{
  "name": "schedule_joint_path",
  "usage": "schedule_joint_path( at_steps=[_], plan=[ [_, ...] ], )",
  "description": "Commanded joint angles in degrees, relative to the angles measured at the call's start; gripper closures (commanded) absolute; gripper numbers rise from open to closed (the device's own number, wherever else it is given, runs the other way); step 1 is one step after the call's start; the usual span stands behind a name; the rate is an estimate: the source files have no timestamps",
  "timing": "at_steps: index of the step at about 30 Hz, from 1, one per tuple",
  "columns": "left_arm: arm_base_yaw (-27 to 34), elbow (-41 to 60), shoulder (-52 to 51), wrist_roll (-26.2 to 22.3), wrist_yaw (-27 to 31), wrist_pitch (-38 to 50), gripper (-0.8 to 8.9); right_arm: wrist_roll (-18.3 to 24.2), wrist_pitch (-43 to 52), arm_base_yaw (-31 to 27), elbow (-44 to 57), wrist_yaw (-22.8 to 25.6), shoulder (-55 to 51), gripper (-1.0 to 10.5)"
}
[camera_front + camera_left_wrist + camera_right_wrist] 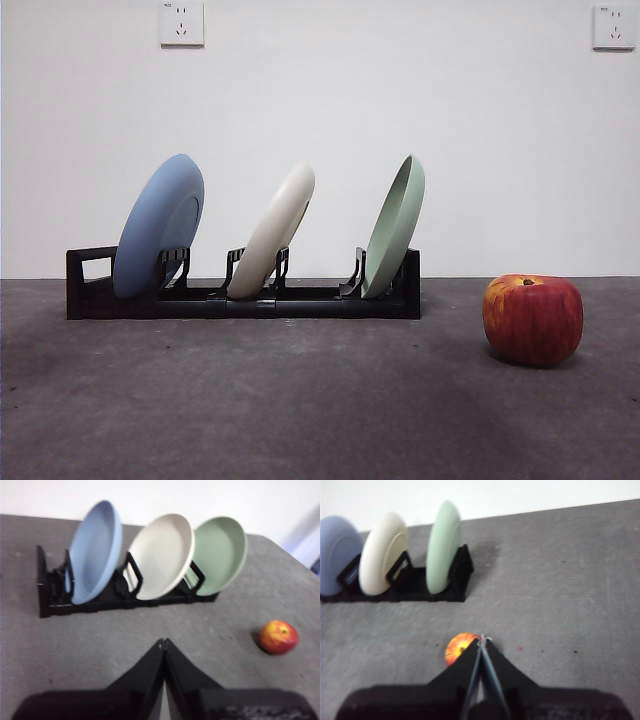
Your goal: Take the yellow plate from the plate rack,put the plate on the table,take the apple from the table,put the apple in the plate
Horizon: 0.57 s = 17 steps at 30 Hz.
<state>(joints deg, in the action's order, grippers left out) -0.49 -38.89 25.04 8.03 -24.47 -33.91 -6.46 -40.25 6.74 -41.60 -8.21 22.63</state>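
Note:
The cream yellow plate (272, 232) (162, 555) (381, 553) leans in the middle slot of the black plate rack (250, 298) (50, 595) (447, 587), between a blue plate and a pale green plate. The red apple (533, 318) (278, 636) (457, 648) rests on the dark grey table (300, 400), right of the rack. My left gripper (163, 642) is shut and empty, hovering in front of the rack. My right gripper (481, 639) is shut and empty, above the table with the apple partly hidden behind its tip. Neither arm shows in the front view.
A blue plate (158, 225) (95, 550) fills the rack's left slot and a pale green plate (395, 225) (220, 554) (442, 545) its right slot. The rack's loop handle (88, 268) is at its left end. A white wall with two sockets stands behind the table.

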Motion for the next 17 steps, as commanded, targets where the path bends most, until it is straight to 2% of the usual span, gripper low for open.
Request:
schedule_joint_path(
  at_steps=[1, 8, 14, 17],
  plan=[
    [0.1, -5.1, 2.7, -3.5, -2.3, -4.8, 8.2, 3.2, -3.1, 0.0, -5.8, -2.1, 3.2, 9.6],
    [0.0, -14.1, 6.6, -6.9, -3.1, -13.8, 8.2, 7.0, -12.4, 0.0, -15.4, -5.8, 10.9, 9.6],
    [-0.9, -16.7, 7.5, -7.2, -3.0, -15.8, 8.19, 9.7, -17.0, 0.0, -17.7, -7.4, 14.1, 9.6],
    [-1.5, -16.8, 8.0, -7.2, -3.1, -16.2, 7.95, 9.8, -18.3, 0.0, -17.8, -7.5, 14.3, 9.4]
  ],
)
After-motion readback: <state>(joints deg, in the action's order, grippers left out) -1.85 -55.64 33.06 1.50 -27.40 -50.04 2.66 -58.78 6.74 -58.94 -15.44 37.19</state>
